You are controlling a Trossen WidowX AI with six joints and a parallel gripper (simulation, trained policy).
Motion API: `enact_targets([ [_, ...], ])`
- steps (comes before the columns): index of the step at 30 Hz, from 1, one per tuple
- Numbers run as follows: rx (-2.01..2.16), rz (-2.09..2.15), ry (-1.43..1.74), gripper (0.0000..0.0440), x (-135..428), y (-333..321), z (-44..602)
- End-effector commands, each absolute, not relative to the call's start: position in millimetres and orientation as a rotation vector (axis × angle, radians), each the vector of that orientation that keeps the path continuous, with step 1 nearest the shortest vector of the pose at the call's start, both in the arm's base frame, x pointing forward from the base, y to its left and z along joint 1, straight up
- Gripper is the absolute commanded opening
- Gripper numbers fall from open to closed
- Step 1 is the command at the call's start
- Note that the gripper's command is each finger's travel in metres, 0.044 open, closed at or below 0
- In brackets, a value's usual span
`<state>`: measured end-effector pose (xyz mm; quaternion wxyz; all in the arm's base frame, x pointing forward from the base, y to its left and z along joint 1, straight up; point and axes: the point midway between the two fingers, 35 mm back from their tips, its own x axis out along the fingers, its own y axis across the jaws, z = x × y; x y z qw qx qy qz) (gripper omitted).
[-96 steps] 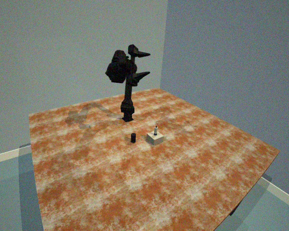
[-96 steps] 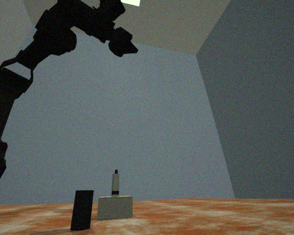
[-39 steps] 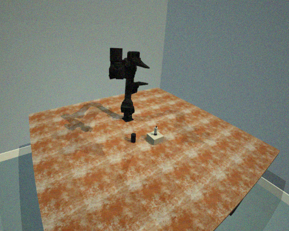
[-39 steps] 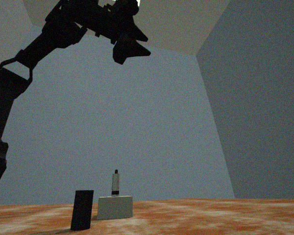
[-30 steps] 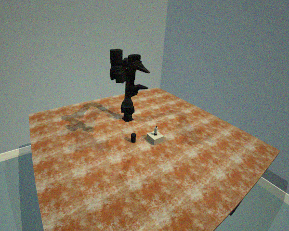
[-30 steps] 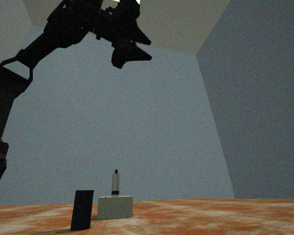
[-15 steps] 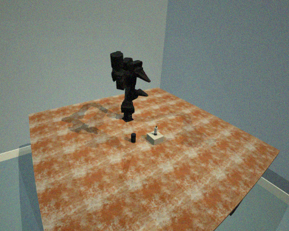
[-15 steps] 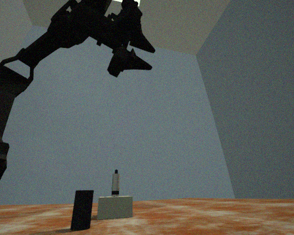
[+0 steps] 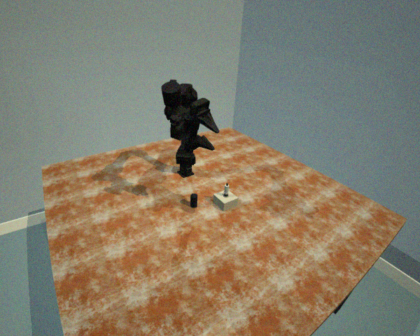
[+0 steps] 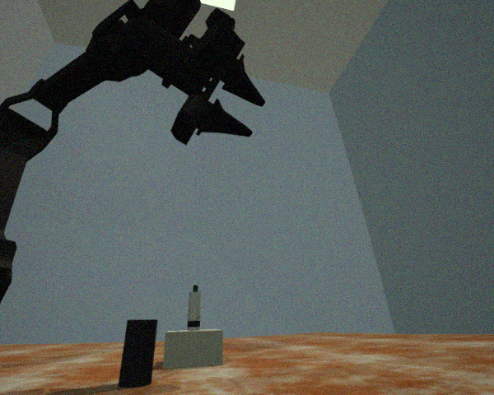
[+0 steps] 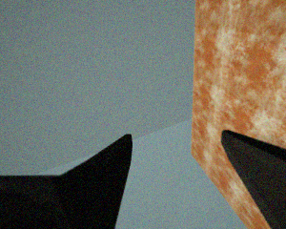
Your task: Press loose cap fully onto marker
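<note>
The white marker [image 9: 226, 190] [image 10: 193, 307] stands upright in the pale holder block [image 9: 225, 204] [image 10: 193, 349], its dark tip bare and pointing up. The black cap [image 9: 193, 200] [image 10: 138, 353] stands on the table beside the block, to its left in the top and exterior views, apart from it. My gripper [image 9: 215, 140] [image 10: 258, 118] [image 11: 175, 137] is open and empty, high above the table, the cap and the block. Its fingers point outward and somewhat downward. The wrist view shows neither the marker nor the cap.
The table [image 9: 159, 282] [image 10: 366, 361] has a mottled orange and white top. The arm's base [image 9: 185, 168] stands behind the cap and block in the top view. The wrist view shows walls and part of the table [image 11: 253, 62] at the right.
</note>
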<state>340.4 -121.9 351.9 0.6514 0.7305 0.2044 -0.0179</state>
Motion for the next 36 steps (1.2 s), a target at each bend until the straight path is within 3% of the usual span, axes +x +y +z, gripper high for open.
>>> enact_targets([
  [1, 1.662, -0.071, 0.484, 0.0323, 340.4, -121.2, 346.0],
  [36, 1.688, -0.467, 0.769, 0.0323, 320.9, -115.4, 262.4],
])
